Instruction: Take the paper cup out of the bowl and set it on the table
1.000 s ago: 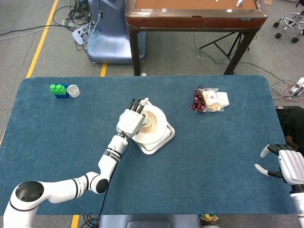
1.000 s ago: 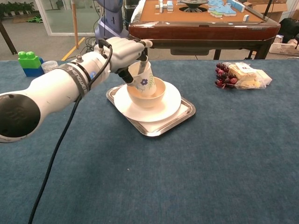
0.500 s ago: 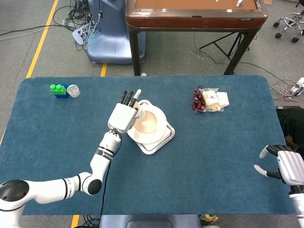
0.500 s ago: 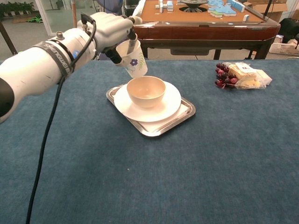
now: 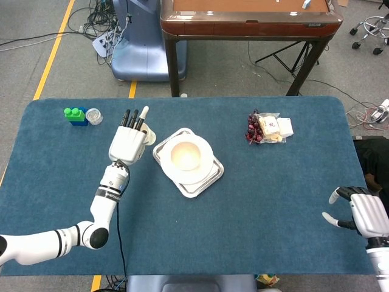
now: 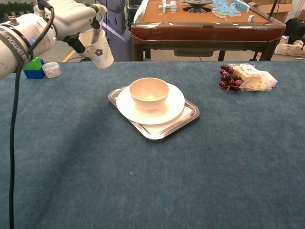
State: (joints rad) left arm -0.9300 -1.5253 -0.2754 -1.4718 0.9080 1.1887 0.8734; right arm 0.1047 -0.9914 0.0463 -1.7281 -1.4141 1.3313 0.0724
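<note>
My left hand (image 5: 128, 142) (image 6: 71, 16) grips the white paper cup (image 6: 99, 49) with a blue flower print, holding it tilted in the air to the left of the tray. In the head view the cup (image 5: 148, 137) peeks out at the hand's right side. The cream bowl (image 5: 186, 156) (image 6: 149, 93) stands with nothing in it on a white plate (image 6: 171, 109) on the metal tray (image 5: 209, 182) (image 6: 188, 119). My right hand (image 5: 364, 217) hangs at the table's near right corner, fingers apart, holding nothing.
Green and blue blocks (image 5: 75, 115) (image 6: 31, 67) and a small clear tub (image 5: 94, 115) (image 6: 51, 69) lie at the far left. A snack bag with dark grapes (image 5: 268, 128) (image 6: 243, 77) lies at the far right. A brown table (image 5: 249, 18) stands behind.
My left hand has lifted the cup out of the bowl and carried it up and to the left, away from the tray. The right hand has hardly moved.
</note>
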